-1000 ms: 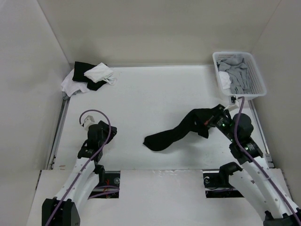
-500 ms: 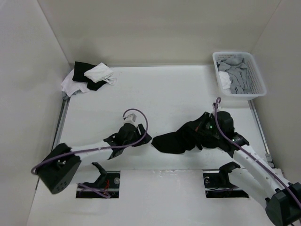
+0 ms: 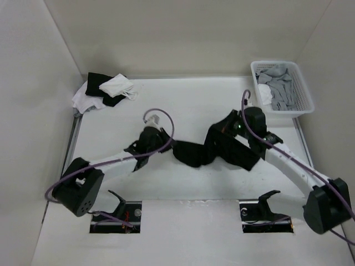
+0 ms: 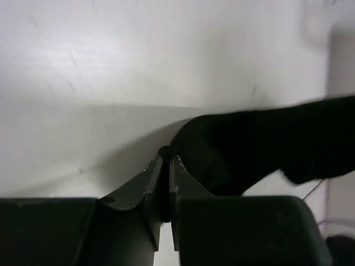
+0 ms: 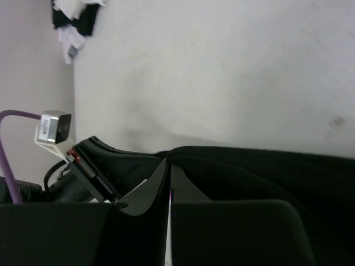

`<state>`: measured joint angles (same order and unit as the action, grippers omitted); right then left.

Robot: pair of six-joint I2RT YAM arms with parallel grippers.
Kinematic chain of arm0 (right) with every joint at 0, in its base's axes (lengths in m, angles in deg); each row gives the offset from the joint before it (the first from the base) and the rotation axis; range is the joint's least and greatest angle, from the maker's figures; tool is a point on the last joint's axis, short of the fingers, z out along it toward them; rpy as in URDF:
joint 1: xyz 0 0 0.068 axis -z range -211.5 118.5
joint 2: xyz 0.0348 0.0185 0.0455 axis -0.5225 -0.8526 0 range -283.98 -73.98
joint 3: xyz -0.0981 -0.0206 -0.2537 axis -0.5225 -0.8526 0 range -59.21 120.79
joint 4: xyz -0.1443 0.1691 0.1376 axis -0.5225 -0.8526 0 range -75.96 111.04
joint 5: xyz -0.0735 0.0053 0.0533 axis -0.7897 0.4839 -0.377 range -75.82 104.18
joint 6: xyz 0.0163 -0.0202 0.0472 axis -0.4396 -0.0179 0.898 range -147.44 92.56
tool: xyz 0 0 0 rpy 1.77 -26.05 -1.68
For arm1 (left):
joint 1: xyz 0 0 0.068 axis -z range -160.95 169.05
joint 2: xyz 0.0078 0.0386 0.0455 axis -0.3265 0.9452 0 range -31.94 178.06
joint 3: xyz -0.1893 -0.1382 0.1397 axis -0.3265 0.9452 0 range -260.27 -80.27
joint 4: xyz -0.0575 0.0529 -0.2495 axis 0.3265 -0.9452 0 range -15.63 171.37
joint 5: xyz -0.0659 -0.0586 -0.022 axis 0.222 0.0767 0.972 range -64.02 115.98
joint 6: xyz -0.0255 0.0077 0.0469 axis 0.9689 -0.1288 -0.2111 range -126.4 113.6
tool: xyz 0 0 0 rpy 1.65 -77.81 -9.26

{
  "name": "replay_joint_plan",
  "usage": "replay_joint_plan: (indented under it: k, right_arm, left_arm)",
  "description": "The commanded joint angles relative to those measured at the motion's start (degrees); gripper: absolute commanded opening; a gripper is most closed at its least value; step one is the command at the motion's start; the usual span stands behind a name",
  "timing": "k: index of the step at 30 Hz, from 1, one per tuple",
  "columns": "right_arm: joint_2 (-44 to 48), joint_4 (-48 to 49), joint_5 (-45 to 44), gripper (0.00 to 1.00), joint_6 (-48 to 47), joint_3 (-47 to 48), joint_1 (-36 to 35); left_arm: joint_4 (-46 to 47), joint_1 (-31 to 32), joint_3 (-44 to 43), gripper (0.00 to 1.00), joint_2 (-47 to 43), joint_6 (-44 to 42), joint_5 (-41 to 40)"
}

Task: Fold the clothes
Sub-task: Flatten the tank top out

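Observation:
The clothes (image 3: 222, 151), one plain black garment, lie bunched across the middle of the white table. My left gripper (image 3: 173, 148) is at the garment's left end. In the left wrist view its jaws (image 4: 166, 155) stand nearly together, pinching a black edge of the clothes (image 4: 249, 147). My right gripper (image 3: 223, 131) is over the garment's right part, shut on a fold of it. In the right wrist view the gripper (image 5: 169, 162) nips the top edge of the clothes (image 5: 266, 172), and the left arm's wrist (image 5: 83, 166) shows just to the left.
A heap of black and white cloths (image 3: 105, 88) lies in the back left corner. A white basket (image 3: 302, 88) with grey and white garments stands at the back right. White walls enclose the table on three sides.
My left arm has swung right from its side to the garment's left end and shut on it. My right gripper has carried its end of the garment left and away from me.

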<state>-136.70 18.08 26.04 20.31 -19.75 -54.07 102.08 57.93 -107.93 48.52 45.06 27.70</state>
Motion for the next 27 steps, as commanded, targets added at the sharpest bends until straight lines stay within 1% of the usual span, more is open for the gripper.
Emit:
replay_joint_plan:
  k: [1,3,5,7,8,9,11,13,14,15,17,19,21,22,24,27]
  right_arm:
    - [-5.2,9.8,3.1,0.02,-2.6,15.9,0.8]
    - [-6.4,7.5,4.4,0.02,-3.5,24.9,0.9]
    - [-5.3,5.1,4.5,0.03,-5.7,31.2,0.7]
    - [-3.2,3.5,4.7,0.03,-6.8,33.1,-0.2]
    - [-1.8,2.8,4.8,0.04,-6.9,32.6,-0.9]
    - [-0.2,2.3,4.8,0.04,-6.8,30.6,-1.6]
    - [3.4,1.9,4.3,0.05,-6.0,23.4,-3.0]
    - [6.4,3.1,3.9,0.06,-4.2,14.1,-4.6]
    - [7.9,4.4,3.6,0.07,-2.8,7.4,-5.3]
    - [8.8,5.0,3.4,0.09,-2.1,3.3,-5.4]
    - [10.7,6.2,2.5,0.16,-0.2,-5.9,-5.2]
    - [12.2,6.4,1.6,0.3,0.8,-12.7,-2.8]
    - [13.6,6.7,-0.4,0.39,1.7,-17.1,-1.6]
    - [14.0,6.5,-1.7,0.42,2.1,-18.2,-2.2]
    - [14.5,6.5,-4.0,0.45,2.7,-19.8,-3.8]
    - [14.2,5.3,-5.7,0.47,2.3,-20.3,-5.1]
  left_arm:
    - [-0.5,-10.7,-9.2,0.0,-9.7,-0.1,0.7]
    - [-4.5,-15.6,-14.0,0.0,-13.8,0.0,0.5]
    - [-6.9,-18.5,-16.7,0.0,-18.0,-0.5,-0.7]
    - [-8.0,-20.1,-16.8,0.01,-21.7,-0.5,-2.5]
    - [-8.4,-20.6,-15.9,0.01,-23.9,-0.3,-3.6]
    - [-8.8,-20.9,-14.6,0.02,-25.8,0.0,-4.5]
    - [-9.5,-21.0,-10.9,0.02,-28.5,0.7,-5.7]
    - [-10.6,-21.2,-6.0,0.03,-30.4,1.6,-5.6]
    - [-11.2,-21.6,-3.2,0.03,-31.2,2.0,-5.4]
    - [-11.5,-22.0,-0.4,0.04,-31.6,2.6,-5.1]
    - [-11.1,-22.4,4.4,0.04,-31.1,3.9,-2.9]
    - [-10.2,-22.9,8.0,0.04,-29.5,4.8,-1.0]
    - [-8.2,-23.1,11.8,0.04,-27.5,5.6,-0.1]
    - [-7.2,-23.3,13.3,0.04,-26.5,5.9,0.2]
    - [-5.8,-23.3,15.0,0.04,-25.2,6.2,0.8]
    - [-5.3,-23.4,15.1,0.04,-25.4,6.4,1.3]
